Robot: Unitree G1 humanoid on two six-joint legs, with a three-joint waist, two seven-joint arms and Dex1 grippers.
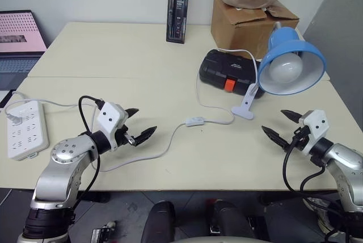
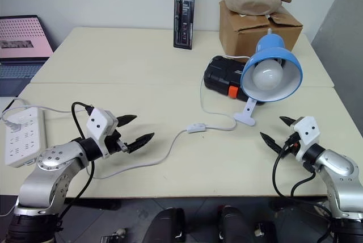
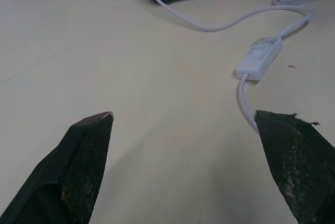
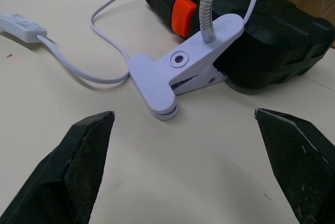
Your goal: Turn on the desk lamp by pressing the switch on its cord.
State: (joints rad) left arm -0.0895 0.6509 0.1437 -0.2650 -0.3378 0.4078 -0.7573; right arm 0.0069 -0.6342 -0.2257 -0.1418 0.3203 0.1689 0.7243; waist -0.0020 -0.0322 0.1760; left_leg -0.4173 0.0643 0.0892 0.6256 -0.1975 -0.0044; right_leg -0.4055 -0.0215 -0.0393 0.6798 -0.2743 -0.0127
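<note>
- The left gripper hovers over the table at near left, fingers spread wide, empty.
- The right gripper at near right is likewise wide open, empty.
- The switch lies between them on the cord.
- The lamp stands far right, unlit.

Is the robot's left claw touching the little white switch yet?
Apart. The left eye view shows bare table between the open left gripper and the switch.
</note>
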